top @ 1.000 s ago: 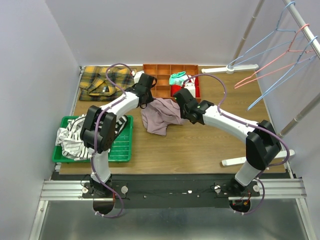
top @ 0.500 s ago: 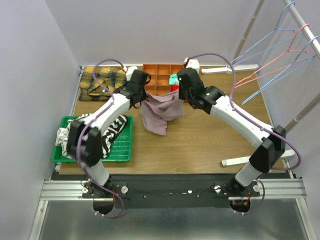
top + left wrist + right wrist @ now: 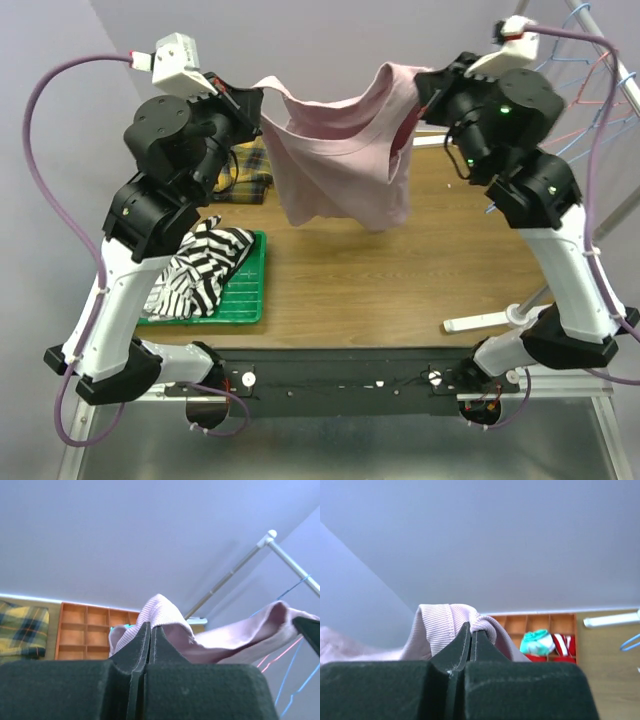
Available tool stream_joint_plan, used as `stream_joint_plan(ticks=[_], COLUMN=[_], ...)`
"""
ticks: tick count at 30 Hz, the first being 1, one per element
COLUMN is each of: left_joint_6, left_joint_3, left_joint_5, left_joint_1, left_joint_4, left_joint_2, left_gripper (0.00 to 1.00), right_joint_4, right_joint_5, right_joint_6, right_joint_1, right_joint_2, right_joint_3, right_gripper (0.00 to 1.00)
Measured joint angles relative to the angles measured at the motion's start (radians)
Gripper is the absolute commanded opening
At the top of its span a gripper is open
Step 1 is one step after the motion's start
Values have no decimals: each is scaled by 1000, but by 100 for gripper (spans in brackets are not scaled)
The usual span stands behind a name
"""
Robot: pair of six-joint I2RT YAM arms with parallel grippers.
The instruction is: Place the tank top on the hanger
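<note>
The mauve-pink tank top [image 3: 345,155] hangs spread in the air between my two raised grippers, high above the table. My left gripper [image 3: 258,97] is shut on its left shoulder strap; the ribbed fabric [image 3: 162,611] folds over the closed fingertips in the left wrist view. My right gripper [image 3: 422,85] is shut on the right strap, and the fabric [image 3: 442,622] drapes over its tips in the right wrist view. The light-blue wire hangers [image 3: 592,60] hang on the rail at the far right, partly hidden behind the right arm.
A green tray [image 3: 245,295] with a black-and-white striped garment [image 3: 200,275] sits at the left. A yellow plaid cloth [image 3: 245,170] lies at the back left. An orange divided box [image 3: 547,627] stands at the back. The white rack's foot [image 3: 480,322] lies at the right.
Both arms have risen steeply and spread apart, lifting the tank top off the table and stretching it out between them.
</note>
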Motion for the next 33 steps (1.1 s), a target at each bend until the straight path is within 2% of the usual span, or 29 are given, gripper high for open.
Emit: stream_joint_plan(ticks=[4, 7, 8, 11, 12, 13, 14, 15, 16, 17, 18, 19, 21, 23, 26, 30, 33], left_joint_6=[14, 21, 21, 8, -3, -19, -29, -37, -53, -67, -76, -87, -98, -94, -71, 5, 98], left_joint_3=[53, 39, 25, -132, -223, -349, -454, -528, -661, -754, -834, -945, -1051, -1050, -952, -694, -493], left_joint_5=[-16, -19, -21, -19, -11, 3, 14, 26, 49, 69, 87, 111, 136, 144, 144, 162, 242], left_joint_1=[-21, -27, -27, -28, -29, -30, -32, -35, -39, -42, -43, -45, -48, -48, -45, -30, -20], left_joint_4=[-19, -38, -42, -6, 35, 56, 72, 98, 150, 179, 203, 229, 236, 239, 271, 326, 394], left_joint_2=[-1, 1, 0, -39, -61, -97, -121, -129, -148, -154, -154, -152, -150, -150, -150, -108, -23], left_gripper=[0, 0, 0, 0, 0, 0, 8, 14, 17, 28, 36, 42, 48, 54, 56, 59, 59], right_joint_4=[0, -2, 1, 14, 20, 46, 42, 50, 75, 90, 83, 69, 58, 53, 60, 146, 214], right_joint_5=[-17, -23, -24, -31, -37, -50, -59, -66, -85, -95, -107, -113, -126, -140, -156, -195, -238], right_joint_6=[-13, -15, -14, 5, 20, 46, 66, 81, 110, 121, 145, 157, 177, 189, 201, 232, 260], right_joint_1=[0, 0, 0, 0, 0, -1, 0, 0, 0, 0, 0, 0, 0, 0, 0, 0, 0], right_joint_2=[-6, -7, -8, -65, -88, -131, -163, -178, -206, -227, -249, -255, -261, -282, -338, -403, -412], right_joint_3=[110, 119, 107, -72, -154, -304, -426, -504, -646, -742, -865, -928, -1028, -1092, -1110, -1162, -1276], right_gripper=[1, 1, 1, 1, 10, 18, 25, 36, 40, 43, 52, 56, 68, 70, 72, 72, 72])
